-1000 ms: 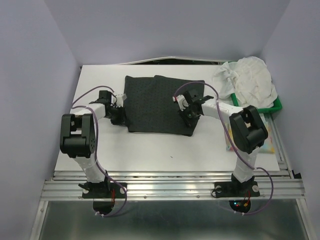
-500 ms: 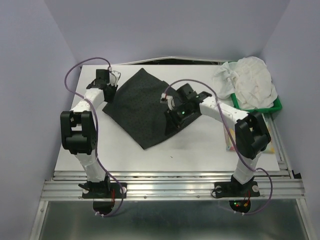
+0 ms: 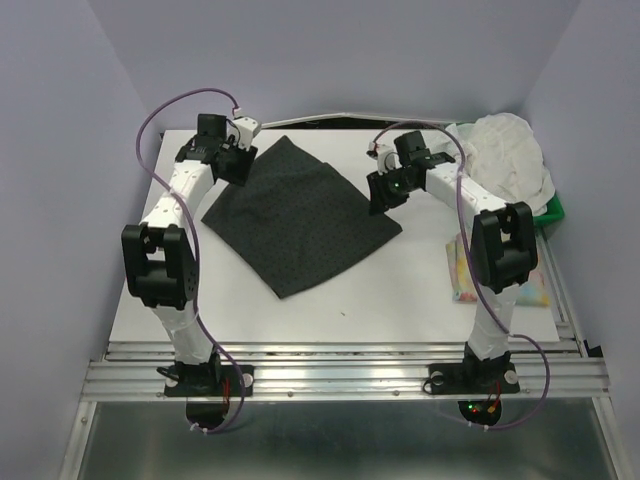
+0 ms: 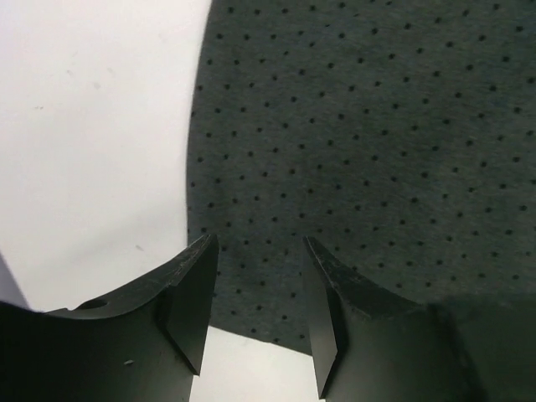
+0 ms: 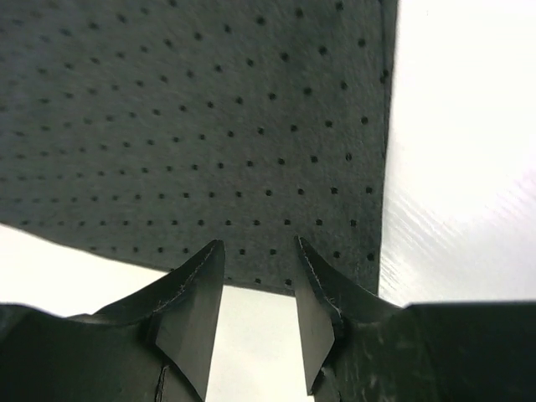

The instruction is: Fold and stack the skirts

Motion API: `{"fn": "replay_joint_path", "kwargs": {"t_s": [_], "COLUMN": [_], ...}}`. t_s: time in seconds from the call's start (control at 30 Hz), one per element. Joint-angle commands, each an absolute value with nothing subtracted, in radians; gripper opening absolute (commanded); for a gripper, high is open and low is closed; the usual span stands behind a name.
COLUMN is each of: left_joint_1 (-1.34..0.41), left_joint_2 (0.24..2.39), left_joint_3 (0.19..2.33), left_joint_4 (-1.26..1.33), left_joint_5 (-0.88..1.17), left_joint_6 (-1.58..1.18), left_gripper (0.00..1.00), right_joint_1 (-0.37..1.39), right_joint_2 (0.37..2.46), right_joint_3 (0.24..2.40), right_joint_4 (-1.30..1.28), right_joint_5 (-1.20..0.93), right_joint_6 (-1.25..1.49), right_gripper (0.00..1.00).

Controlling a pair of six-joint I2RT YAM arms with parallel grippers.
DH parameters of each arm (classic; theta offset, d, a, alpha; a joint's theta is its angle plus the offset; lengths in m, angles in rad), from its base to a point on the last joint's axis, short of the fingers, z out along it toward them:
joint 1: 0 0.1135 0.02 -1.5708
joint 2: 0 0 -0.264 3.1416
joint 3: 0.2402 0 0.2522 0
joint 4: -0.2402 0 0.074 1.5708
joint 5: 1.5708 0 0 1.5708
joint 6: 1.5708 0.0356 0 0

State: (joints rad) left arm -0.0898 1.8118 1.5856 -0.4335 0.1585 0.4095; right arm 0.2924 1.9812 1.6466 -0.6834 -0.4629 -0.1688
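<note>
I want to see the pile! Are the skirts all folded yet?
Not yet, nothing is stacked. The dark skirt lies spread flat on the table, with the left gripper and right gripper open over its edges. The white skirt is bunched in the green tray and the yellow skirt lies at the table's right edge, both waiting.

skirt (image 3: 300, 215) lies left of tray (image 3: 553, 208)

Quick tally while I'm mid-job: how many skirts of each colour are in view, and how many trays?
Charcoal dotted skirt: 1
White crinkly skirt: 1
Yellow floral skirt: 1
Green tray: 1
Total: 4
</note>
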Motion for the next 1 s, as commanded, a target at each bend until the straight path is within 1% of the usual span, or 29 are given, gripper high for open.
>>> {"fn": "replay_joint_path", "kwargs": {"t_s": [0.0, 0.13, 0.3, 0.37, 0.43, 0.5, 0.53, 0.67, 0.77, 0.9, 0.97], "left_joint_1": [-0.092, -0.092, -0.092, -0.094, -0.092, -0.092, -0.094, -0.101, -0.112, -0.113, -0.118], "left_joint_2": [1.853, 1.986, 2.172, 2.21, 2.266, 2.302, 2.347, 2.474, 2.552, 2.603, 2.602], "left_joint_3": [1.652, 1.872, 2.112, 2.149, 2.184, 2.209, 2.224, 2.362, 2.41, 2.477, 2.476], "left_joint_4": [-0.411, -0.43, -0.396, -0.355, -0.275, -0.223, -0.186, -0.14, -0.13, -0.164, -0.176], "left_joint_5": [0.265, 0.304, 0.319, 0.333, 0.339, 0.359, 0.368, 0.364, 0.324, 0.298, 0.29], "left_joint_6": [0.358, 0.312, 0.243, 0.226, 0.183, 0.152, 0.137, 0.068, 0.051, 0.046, 0.061], "left_gripper": [0.56, 0.57, 0.57, 0.59, 0.64, 0.66, 0.69, 0.7, 0.71, 0.7, 0.7], "right_joint_1": [0.304, 0.304, 0.304, 0.304, 0.304, 0.304, 0.304, 0.304, 0.304, 0.304, 0.304], "right_joint_2": [1.947, 1.939, 1.973, 1.98, 1.999, 2.005, 2.011, 2.036, 2.051, 2.051, 2.051], "right_joint_3": [1.579, 1.51, 1.477, 1.474, 1.483, 1.482, 1.482, 1.493, 1.496, 1.479, 1.473], "right_joint_4": [-0.67, -0.669, -0.71, -0.715, -0.729, -0.729, -0.729, -0.744, -0.753, -0.764, -0.772], "right_joint_5": [-0.25, -0.157, -0.161, -0.164, -0.169, -0.17, -0.169, -0.161, -0.158, -0.164, -0.163], "right_joint_6": [-0.147, -0.092, -0.103, -0.101, -0.101, -0.101, -0.104, -0.117, -0.123, -0.147, -0.167], "right_gripper": [0.45, 0.47, 0.46, 0.45, 0.43, 0.39, 0.38, 0.34, 0.3, 0.22, 0.14]}}
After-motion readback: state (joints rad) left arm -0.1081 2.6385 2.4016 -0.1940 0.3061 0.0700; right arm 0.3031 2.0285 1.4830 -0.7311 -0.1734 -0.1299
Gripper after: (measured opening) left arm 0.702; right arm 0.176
